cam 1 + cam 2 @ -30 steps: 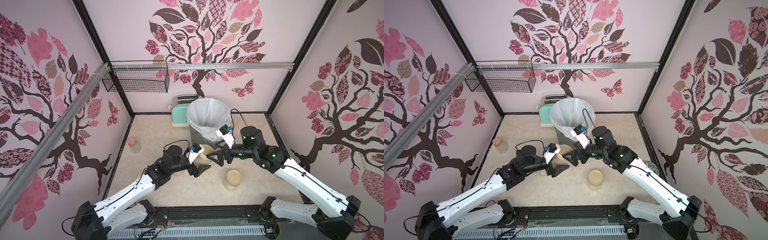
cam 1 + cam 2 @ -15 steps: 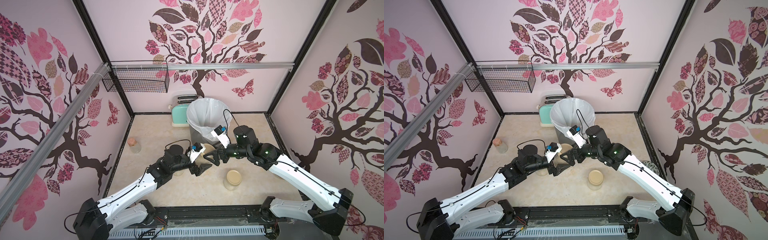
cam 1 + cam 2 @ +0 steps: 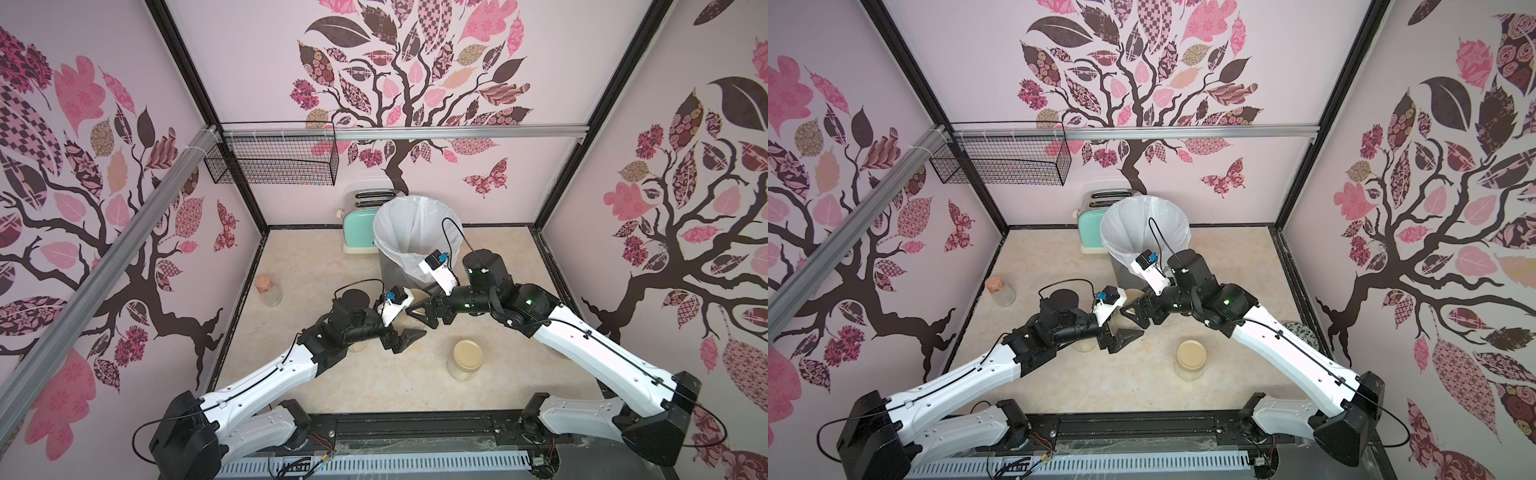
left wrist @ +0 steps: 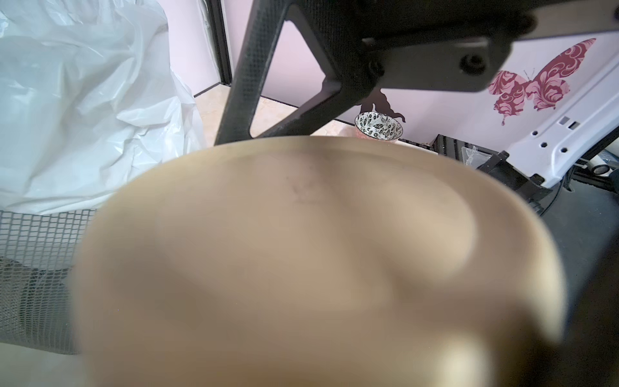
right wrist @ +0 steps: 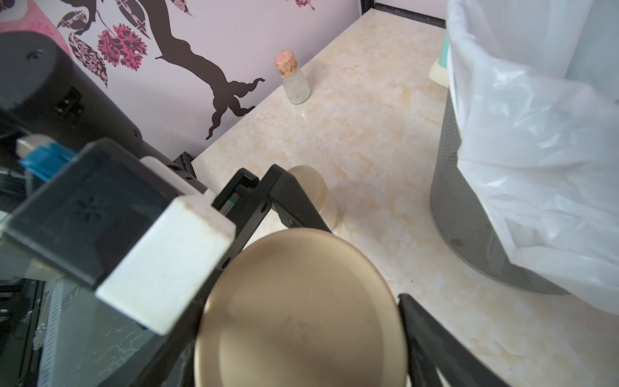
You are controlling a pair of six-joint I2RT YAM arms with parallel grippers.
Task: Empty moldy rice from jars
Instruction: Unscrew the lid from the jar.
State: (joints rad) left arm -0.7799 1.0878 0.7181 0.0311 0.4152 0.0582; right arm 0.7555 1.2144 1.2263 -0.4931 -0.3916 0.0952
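Remote desk, me at controls: left pincer (image 3: 404, 337) sits beside lidded jar (image 5: 301, 311) before lined bin (image 3: 415, 232), jaws wide open. Right pincer (image 3: 423, 316) straddles same jar, jaws wide, clamp unclear. Second jar (image 3: 466, 358) stands apart on counter (image 3: 316, 266).

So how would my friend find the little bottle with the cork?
Find the tall bin with the white bag at the back of the floor. Look across from it to the side wall by the left arm: the bottle stands alone there. Unlike the wide jars with flat beige lids, it is small, narrows upward and wears a pinkish cork.
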